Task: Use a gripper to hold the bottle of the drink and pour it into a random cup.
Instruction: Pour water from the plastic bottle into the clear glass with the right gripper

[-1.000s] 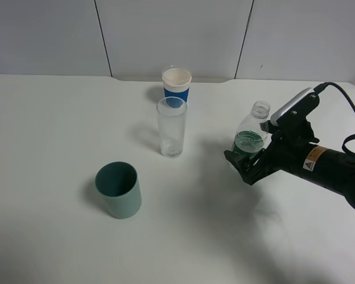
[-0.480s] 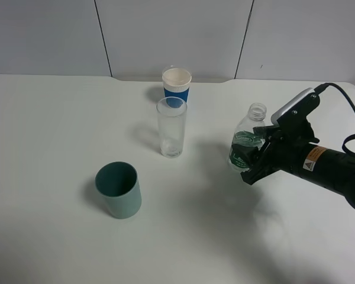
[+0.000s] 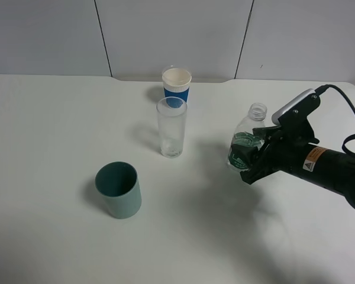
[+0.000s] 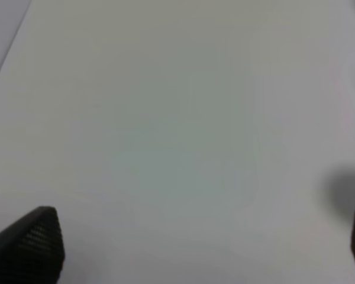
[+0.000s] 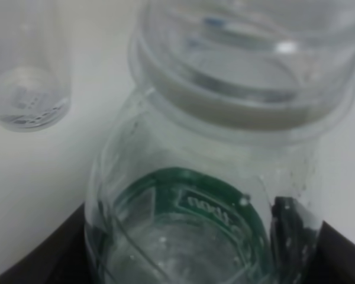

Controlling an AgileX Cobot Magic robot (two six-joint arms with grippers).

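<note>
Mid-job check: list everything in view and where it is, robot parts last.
Clear plastic bottle with dark green label: one, clear/green, right of centre, in the right tool.
Tall clear glass tumbler: one, transparent, table centre.
Blue cup with white rim: one, blue/white, behind the tumbler.
Squat teal-green cup: one, teal, front left.
White table: one, white, under everything.
Right tool: one, black, closed on the bottle.
Left tool: one, black, open, above the table.
</note>
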